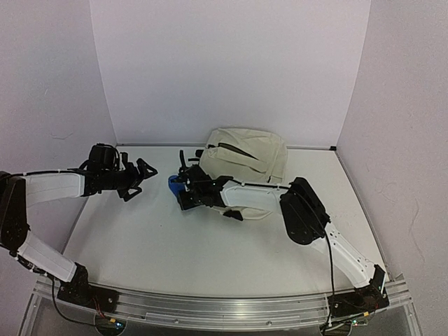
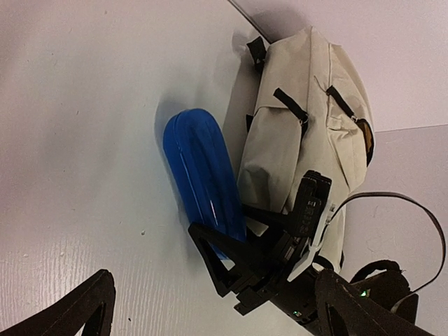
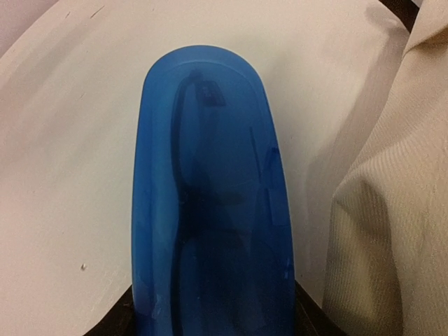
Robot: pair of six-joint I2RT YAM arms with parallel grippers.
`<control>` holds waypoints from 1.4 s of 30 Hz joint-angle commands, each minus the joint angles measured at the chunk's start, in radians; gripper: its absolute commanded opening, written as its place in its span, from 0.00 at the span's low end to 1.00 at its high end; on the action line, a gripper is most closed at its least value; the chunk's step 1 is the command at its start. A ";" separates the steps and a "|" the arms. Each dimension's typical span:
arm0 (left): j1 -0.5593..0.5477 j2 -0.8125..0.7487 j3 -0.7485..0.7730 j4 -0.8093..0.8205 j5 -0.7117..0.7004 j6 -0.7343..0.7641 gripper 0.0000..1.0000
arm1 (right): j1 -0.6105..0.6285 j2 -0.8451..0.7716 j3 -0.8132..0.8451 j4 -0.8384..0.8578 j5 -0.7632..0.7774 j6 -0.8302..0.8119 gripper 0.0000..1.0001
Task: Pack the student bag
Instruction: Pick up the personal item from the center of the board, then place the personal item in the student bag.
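The student bag (image 1: 246, 155) is a cream backpack with black straps, lying at the back of the table. It also shows in the left wrist view (image 2: 308, 119) and the right wrist view (image 3: 395, 210). A translucent blue case (image 1: 173, 183) with something dark inside lies on the table just left of the bag. My right gripper (image 1: 183, 190) is shut on the near end of the blue case (image 3: 210, 189), one finger on each side (image 2: 210, 245). My left gripper (image 1: 145, 172) is open and empty, a little left of the case and above the table.
White walls close the table in at the back and on both sides. The right arm's white forearm (image 1: 252, 197) lies across the table in front of the bag. Bare white tabletop (image 1: 182, 252) spreads in front of the case.
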 commanded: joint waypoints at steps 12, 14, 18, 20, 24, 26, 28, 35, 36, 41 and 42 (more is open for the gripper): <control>-0.047 -0.070 0.083 -0.083 -0.068 0.053 0.99 | -0.060 -0.828 -0.555 0.150 0.065 0.029 0.42; -0.093 -0.002 0.110 -0.056 -0.057 0.044 0.99 | -0.104 -0.891 -0.613 0.142 0.062 0.038 0.42; -0.156 0.134 0.139 0.131 0.023 -0.032 0.91 | -0.203 -1.005 -0.739 0.131 0.038 0.060 0.42; -0.187 0.223 0.167 0.219 0.087 -0.089 0.87 | -0.256 -1.048 -0.789 0.129 0.003 0.082 0.43; -0.247 0.392 0.233 0.415 0.196 -0.208 0.82 | -0.305 -1.141 -0.890 0.126 -0.024 0.105 0.43; -0.268 0.466 0.262 0.439 0.202 -0.237 0.80 | -0.311 -1.176 -0.922 0.123 -0.034 0.112 0.43; -0.279 0.513 0.278 0.455 0.207 -0.256 0.78 | -0.313 -1.202 -0.944 0.122 -0.047 0.118 0.43; -0.304 0.596 0.316 0.493 0.212 -0.278 0.62 | -0.313 -1.263 -0.996 0.121 -0.043 0.136 0.43; -0.304 0.603 0.318 0.498 0.211 -0.278 0.59 | -0.314 -1.264 -0.997 0.121 -0.044 0.138 0.43; -0.304 0.660 0.344 0.548 0.222 -0.295 0.43 | -0.314 -1.264 -1.003 0.118 -0.075 0.147 0.43; -0.303 0.670 0.348 0.562 0.225 -0.300 0.40 | -0.314 -1.267 -1.005 0.116 -0.085 0.147 0.43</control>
